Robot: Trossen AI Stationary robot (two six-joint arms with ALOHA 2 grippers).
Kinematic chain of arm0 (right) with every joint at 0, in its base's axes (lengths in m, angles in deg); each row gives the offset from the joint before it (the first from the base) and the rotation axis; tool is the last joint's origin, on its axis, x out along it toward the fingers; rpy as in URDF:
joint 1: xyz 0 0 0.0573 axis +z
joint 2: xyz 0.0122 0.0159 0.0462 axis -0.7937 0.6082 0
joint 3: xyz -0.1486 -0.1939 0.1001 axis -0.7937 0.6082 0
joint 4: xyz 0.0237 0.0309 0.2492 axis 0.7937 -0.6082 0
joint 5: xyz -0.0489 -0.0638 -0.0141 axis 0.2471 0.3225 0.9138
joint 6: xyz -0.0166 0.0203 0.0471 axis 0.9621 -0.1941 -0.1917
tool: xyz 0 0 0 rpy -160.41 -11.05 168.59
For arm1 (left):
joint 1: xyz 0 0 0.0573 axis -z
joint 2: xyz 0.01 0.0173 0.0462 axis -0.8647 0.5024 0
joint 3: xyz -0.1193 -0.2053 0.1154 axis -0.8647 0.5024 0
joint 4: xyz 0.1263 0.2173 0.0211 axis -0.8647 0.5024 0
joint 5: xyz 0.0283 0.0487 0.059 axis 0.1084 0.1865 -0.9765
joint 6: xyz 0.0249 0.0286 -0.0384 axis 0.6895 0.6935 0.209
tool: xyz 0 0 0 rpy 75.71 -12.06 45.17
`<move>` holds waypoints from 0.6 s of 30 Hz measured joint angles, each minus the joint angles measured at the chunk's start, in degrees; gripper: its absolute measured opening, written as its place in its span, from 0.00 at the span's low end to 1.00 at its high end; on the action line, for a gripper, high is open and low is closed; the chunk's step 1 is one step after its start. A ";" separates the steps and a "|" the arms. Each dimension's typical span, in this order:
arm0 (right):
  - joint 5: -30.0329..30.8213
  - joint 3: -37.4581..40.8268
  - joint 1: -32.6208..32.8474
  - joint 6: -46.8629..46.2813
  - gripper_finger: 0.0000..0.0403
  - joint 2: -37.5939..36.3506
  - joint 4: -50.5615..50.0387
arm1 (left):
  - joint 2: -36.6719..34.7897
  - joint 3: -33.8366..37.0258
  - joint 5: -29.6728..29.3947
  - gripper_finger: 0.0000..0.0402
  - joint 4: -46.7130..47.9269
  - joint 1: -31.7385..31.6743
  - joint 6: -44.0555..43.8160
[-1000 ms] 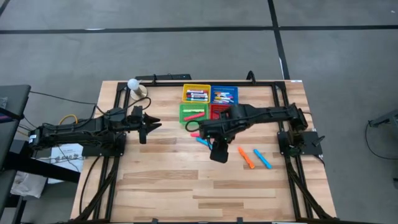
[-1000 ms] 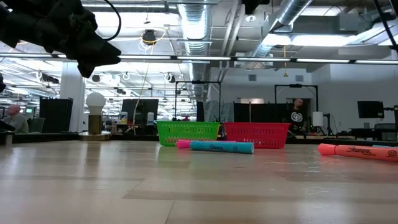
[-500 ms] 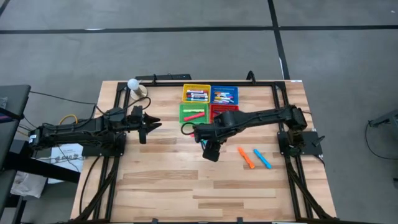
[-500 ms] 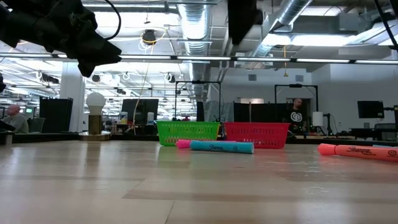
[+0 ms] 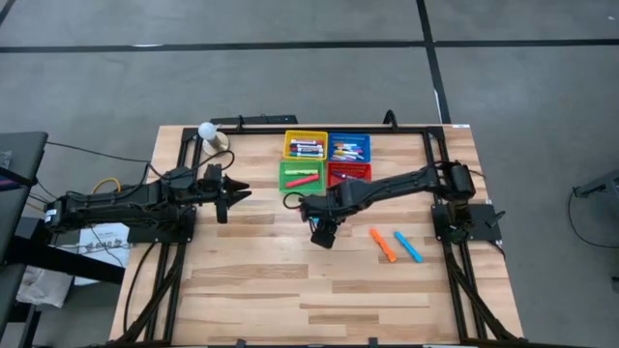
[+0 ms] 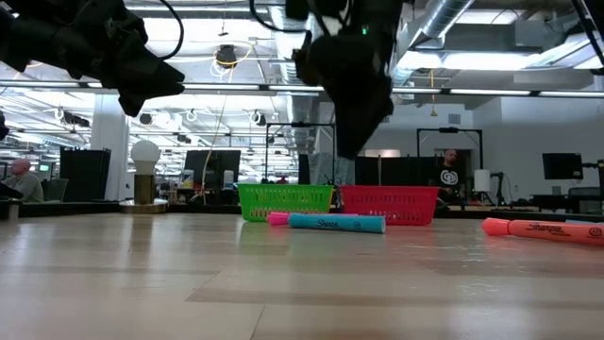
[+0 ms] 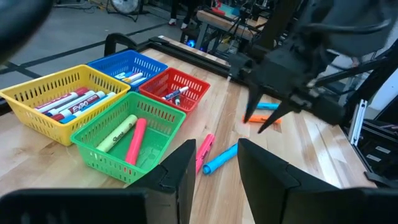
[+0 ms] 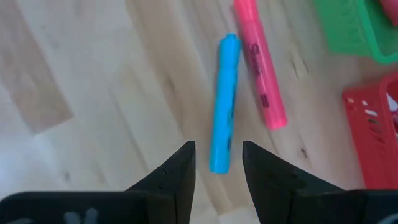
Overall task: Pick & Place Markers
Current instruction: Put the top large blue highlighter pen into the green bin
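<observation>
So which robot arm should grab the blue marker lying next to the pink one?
The right arm, probably. Its pincer hangs open right above the light blue highlighter marker. The left pincer waits far off on the table's left side.

Table [image 5: 290, 280] pale wood planks, smooth; baskets [image 7: 127, 140] plastic mesh; markers [image 8: 224, 102] glossy plastic.

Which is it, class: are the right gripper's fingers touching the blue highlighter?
Apart. The right wrist view shows the open fingers above the blue highlighter; the low view shows the right gripper clearly above the table.
</observation>
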 joint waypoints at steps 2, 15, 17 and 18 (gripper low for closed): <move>-0.06 2.00 -0.37 0.35 0.30 0.00 1.97 | 0.00 0.00 -0.01 0.29 0.02 0.00 0.00; -4.36 9.49 -1.55 1.88 0.30 0.00 10.02 | -0.01 -0.01 -0.02 0.29 0.02 0.00 4.95; -4.39 9.55 -1.55 2.01 0.30 0.00 10.11 | -0.01 -0.02 -0.02 0.29 0.02 0.00 6.40; -4.39 9.55 -1.57 2.02 0.30 0.00 10.49 | 0.00 -0.02 -0.02 0.29 0.02 0.00 6.87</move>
